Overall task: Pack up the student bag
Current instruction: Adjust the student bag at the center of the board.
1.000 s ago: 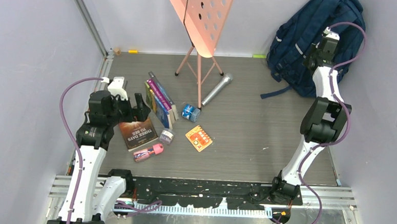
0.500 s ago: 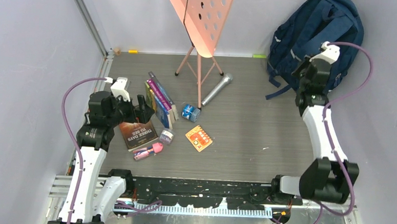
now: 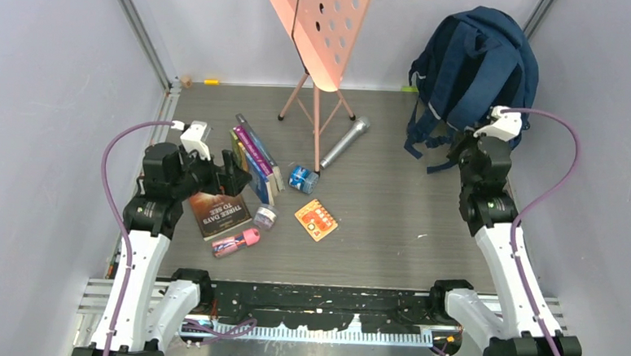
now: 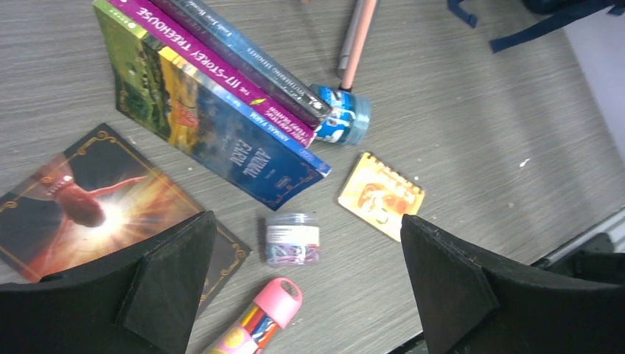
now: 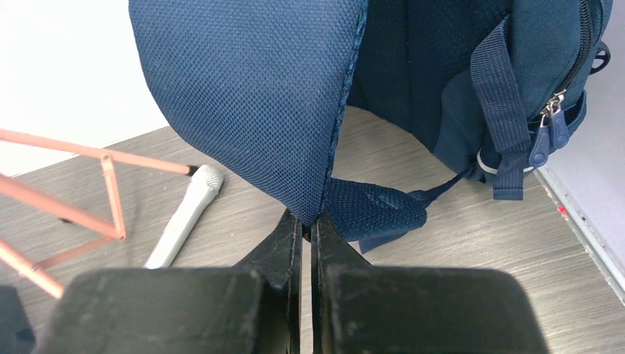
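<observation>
The student bag [image 3: 475, 62] stands just beyond the right tool [image 5: 308, 221], which pinches its strap [image 5: 258, 96], while the wide-open left tool [image 4: 306, 247] hovers well apart.

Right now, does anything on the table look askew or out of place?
The backpack at the far right corner slumps unevenly: the right gripper is shut on the edge of one padded strap, holding it up, and thin straps trail loose on the table.
</observation>
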Robot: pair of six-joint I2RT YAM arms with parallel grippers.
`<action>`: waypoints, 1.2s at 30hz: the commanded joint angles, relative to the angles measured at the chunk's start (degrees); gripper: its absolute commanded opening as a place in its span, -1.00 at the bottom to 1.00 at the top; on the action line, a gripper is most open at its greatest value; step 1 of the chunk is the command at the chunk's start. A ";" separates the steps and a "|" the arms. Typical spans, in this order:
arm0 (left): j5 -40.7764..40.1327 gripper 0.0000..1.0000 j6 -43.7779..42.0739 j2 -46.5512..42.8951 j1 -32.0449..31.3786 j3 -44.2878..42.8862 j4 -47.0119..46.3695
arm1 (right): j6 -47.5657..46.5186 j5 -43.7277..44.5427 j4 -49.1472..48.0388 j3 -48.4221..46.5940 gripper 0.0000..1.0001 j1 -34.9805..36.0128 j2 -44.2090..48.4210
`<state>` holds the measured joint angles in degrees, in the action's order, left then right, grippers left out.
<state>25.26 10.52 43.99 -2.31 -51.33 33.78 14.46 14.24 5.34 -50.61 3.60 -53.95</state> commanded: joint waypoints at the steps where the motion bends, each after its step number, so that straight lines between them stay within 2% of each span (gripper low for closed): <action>1: 5.02 0.98 5.48 -1.33 -0.80 -4.41 0.13 | 3.18 -2.16 0.79 1.50 -0.99 2.64 6.30; 5: 8.19 0.98 11.54 -4.41 -2.17 -5.08 -1.15 | 6.22 -6.32 3.28 3.62 -0.99 6.32 9.05; 6: 8.91 0.93 12.94 -5.32 -2.51 -4.82 -1.92 | 6.53 -7.01 3.87 4.67 -0.99 7.94 9.26; 16: 13.32 0.90 23.02 -10.64 -2.88 1.38 -9.26 | 8.34 -6.42 13.46 5.57 -0.99 16.53 14.40; 26: 15.69 0.90 23.24 -10.46 -3.01 5.95 -12.38 | 12.91 -8.06 15.19 11.08 -0.99 23.87 13.61; 31: 17.85 0.93 18.07 -10.43 -2.97 6.73 -12.20 | 17.11 -7.30 16.83 13.88 -0.99 29.04 12.27; 36: 19.02 0.99 14.54 -9.13 -2.97 5.82 -11.90 | 20.55 -4.38 20.16 15.57 -0.99 30.48 12.25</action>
<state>41.45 29.23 34.00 -5.15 -44.62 24.93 28.49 8.27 25.76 -34.59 33.19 -42.68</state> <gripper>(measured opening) 0.988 0.050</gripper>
